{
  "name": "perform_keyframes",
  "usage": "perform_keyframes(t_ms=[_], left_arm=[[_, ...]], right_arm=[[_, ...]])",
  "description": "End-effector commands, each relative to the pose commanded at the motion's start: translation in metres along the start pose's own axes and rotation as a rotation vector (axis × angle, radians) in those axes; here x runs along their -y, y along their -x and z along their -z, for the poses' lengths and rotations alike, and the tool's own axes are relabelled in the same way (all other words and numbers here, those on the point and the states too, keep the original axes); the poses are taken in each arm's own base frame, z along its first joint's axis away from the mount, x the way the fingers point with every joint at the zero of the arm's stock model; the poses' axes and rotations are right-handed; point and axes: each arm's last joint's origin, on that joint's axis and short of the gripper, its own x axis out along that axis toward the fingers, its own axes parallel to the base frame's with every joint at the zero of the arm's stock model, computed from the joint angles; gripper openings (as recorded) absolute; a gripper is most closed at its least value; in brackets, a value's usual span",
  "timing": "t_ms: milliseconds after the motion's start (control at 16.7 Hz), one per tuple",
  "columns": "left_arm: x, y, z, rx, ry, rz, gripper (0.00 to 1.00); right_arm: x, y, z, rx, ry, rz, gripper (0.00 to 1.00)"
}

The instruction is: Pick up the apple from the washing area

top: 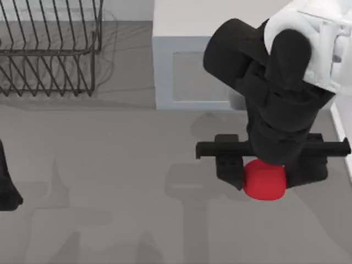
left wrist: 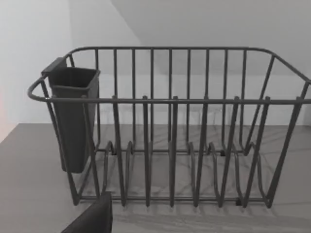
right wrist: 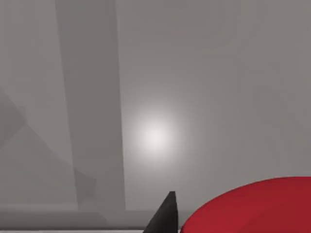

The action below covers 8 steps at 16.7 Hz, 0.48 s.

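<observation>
The apple (top: 264,181) is a smooth bright-red ball at the right side of the grey table (top: 110,181). My right gripper (top: 268,177) reaches down over it from above, one black finger (top: 230,168) pressed against each side, shut on the apple. In the right wrist view the apple (right wrist: 257,206) bulges red close to the camera beside a dark fingertip (right wrist: 166,216), with the grey table surface behind it. My left arm (top: 6,184) stays parked at the table's left edge.
A dark wire dish rack (top: 49,52) stands at the back left, carrying a dark cutlery cup (left wrist: 74,116) on one end of the rack (left wrist: 194,145). A white boxy appliance (top: 190,60) sits at the back, just behind the right arm.
</observation>
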Motion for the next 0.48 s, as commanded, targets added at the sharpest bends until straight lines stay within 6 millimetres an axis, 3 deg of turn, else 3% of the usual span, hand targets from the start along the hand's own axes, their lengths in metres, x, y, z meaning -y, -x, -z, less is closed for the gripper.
perform_keyframes(t_ms=[180, 480], left_arm=[[0.0, 0.0, 0.0, 0.0, 0.0, 0.0, 1.0], [0.0, 0.0, 0.0, 0.0, 0.0, 0.0, 1.0]], right_arm=[[-0.002, -0.02, -0.002, -0.005, 0.001, 0.005, 0.0], [-0.005, -0.078, -0.003, 0.013, 0.003, -0.012, 0.0]])
